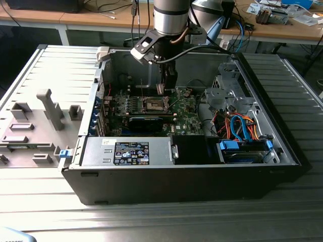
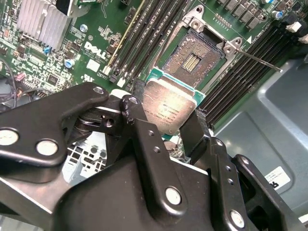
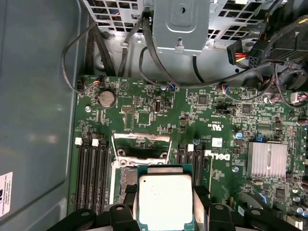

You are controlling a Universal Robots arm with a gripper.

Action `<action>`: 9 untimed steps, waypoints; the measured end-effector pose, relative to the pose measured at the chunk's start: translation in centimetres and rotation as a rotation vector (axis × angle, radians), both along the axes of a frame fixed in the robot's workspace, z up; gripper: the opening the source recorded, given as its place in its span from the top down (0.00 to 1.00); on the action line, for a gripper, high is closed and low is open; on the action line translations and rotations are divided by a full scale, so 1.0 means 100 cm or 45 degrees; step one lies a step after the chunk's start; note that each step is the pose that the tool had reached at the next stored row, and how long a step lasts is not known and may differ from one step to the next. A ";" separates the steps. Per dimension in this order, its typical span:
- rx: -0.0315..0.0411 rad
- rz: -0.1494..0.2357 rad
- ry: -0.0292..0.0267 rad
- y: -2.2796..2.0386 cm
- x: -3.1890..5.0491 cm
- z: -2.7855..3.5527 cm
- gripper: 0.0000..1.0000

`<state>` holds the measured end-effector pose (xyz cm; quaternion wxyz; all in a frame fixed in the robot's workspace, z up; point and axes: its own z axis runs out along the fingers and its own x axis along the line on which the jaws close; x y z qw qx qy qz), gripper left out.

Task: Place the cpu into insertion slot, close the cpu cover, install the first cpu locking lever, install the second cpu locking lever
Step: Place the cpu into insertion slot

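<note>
My gripper (image 1: 162, 88) hangs inside the open computer case, shut on the cpu (image 2: 168, 107), a small square chip with a pale metal face and green edge. Its black fingers (image 2: 196, 134) press on two opposite sides of the chip. The cpu (image 3: 165, 199) is held tilted just above the green board, beside and partly over the insertion slot (image 2: 192, 60), whose dark centre lies bare. In the exterior view the insertion slot (image 1: 155, 104) sits right below the gripper. The cpu cover (image 3: 141, 142) stands open at the slot's far side. A thin locking lever (image 2: 262, 61) sticks out, unlatched.
Black memory slots (image 2: 144, 33) flank the socket on both sides. A finned heat sink (image 3: 267, 159) and cables (image 3: 159, 62) lie nearby. Drive bays with blue and orange cables (image 1: 242, 131) fill the exterior view's right. A grey fixture (image 1: 35, 126) lies outside the case.
</note>
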<state>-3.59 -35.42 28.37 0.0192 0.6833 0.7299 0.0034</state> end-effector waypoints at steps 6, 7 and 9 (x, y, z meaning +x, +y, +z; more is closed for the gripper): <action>-0.0015 -0.048 -0.0001 0.0000 0.0000 -0.0002 0.46; -0.0015 -0.053 0.0000 0.0000 0.0000 -0.0002 0.46; -0.0019 -0.060 0.0000 0.0000 0.0000 -0.0002 0.46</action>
